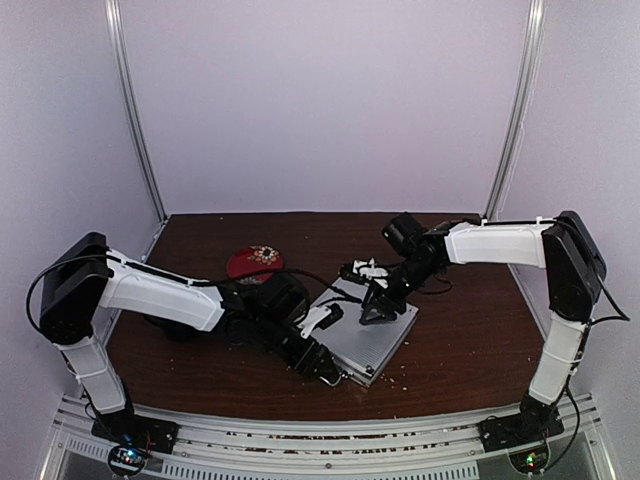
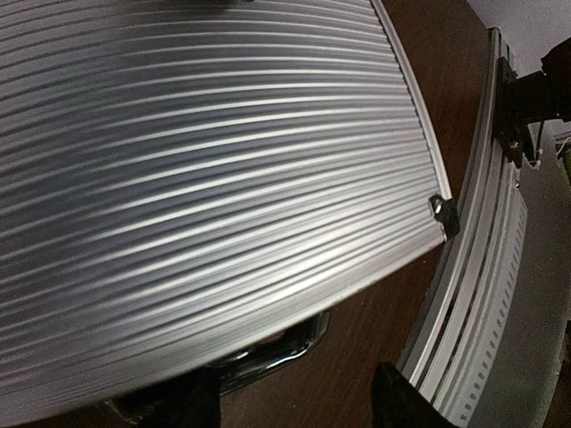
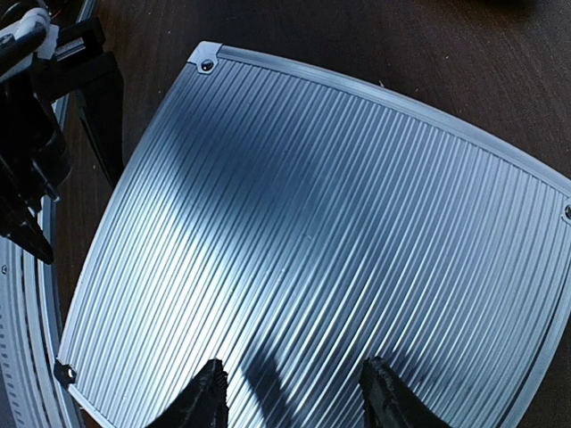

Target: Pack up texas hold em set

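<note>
The ribbed silver case (image 1: pixel 370 335) lies closed and flat on the brown table; no chips, dice, card box or disc show. My left gripper (image 1: pixel 325 368) is open at the case's near edge, its fingers (image 2: pixel 406 401) either side of the metal handle (image 2: pixel 281 349) and not closed on it. The ribbed lid (image 2: pixel 205 178) fills the left wrist view. My right gripper (image 1: pixel 378 312) is open and empty, its fingertips (image 3: pixel 207 392) just above the lid (image 3: pixel 330 241) near its middle.
A red patterned plate (image 1: pixel 254 262) lies behind my left arm at the back left. The metal rail (image 1: pixel 330 435) runs along the table's near edge, close to the case's corner (image 2: pixel 443 212). Small crumbs lie scattered on the table by the rail.
</note>
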Robot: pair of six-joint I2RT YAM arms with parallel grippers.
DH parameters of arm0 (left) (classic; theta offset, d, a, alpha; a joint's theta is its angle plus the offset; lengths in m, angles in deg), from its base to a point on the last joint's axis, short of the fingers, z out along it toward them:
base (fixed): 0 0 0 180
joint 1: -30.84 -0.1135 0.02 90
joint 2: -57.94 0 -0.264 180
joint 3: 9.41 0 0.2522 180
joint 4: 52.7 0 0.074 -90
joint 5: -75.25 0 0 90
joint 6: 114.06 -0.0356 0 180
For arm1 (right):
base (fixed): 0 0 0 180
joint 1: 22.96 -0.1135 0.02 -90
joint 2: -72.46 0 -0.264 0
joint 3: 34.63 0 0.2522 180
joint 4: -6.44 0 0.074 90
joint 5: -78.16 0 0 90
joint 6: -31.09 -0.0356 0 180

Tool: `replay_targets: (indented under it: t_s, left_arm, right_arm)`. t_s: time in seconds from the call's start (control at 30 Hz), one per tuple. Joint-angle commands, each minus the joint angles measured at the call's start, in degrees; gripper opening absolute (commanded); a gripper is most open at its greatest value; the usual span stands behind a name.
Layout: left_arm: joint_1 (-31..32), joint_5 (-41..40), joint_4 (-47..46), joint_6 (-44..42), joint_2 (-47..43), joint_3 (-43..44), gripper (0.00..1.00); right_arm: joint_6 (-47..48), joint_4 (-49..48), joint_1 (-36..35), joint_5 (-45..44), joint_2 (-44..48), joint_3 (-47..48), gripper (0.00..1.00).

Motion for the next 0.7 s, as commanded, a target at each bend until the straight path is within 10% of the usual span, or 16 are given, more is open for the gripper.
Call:
replay_targets:
  t_s: [0.0, 0.67]
  left_arm:
    - [0.3, -0.7, -1.4, -1.3, -0.3, 1.7, 0.59]
    - [0.3, 0.9, -2.6, -1.9, 0.2, 4.5, 0.59]
  right_arm:
    - [0.1, 4.0, -0.4, -1.6, -3.2, -0.5, 0.52]
    - [0.3, 4.4, -0.4, -1.5, -3.4, -0.3, 0.51]
